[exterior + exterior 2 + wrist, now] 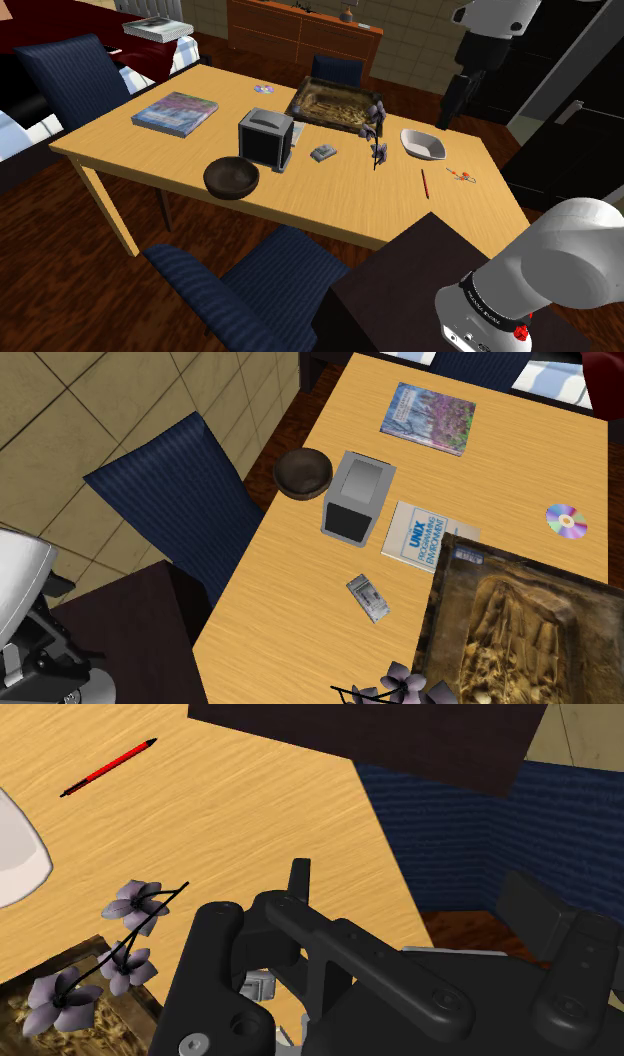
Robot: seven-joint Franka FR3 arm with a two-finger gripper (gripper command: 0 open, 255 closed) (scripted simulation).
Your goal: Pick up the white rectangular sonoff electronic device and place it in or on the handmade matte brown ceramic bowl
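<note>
Light wooden boards form the table (330,205), which stands on a dark wood floor with blue chairs (262,285) drawn up around it. Near the table's front edge in the shoulder view sits the dark brown bowl (231,177), upright, and just behind it stands a grey box (266,138) with a dark front. The sonoff device (323,153) — small, flat and pale grey — lies on the bare wood to the shoulder view's right of that box, near it but not touching, and apart from the bowl. On the device's other side rises a sprig of purple flowers (377,130), with a brown relief tray (335,105) behind it. A white dish (424,144) and a red pen (424,183) lie farther toward the shoulder view's right. A colourful book (174,113) rests toward the left end and a disc (263,89) near the far edge. In the second exterior view a white book with blue lettering (425,537) lies between the grey box and the tray. The gripper (420,904) hangs above the table near the flowers and the pen, away from the device. Its two black fingers stand wide apart and clasp no object. The dark stand (420,290) sits against the table's near edge.
</note>
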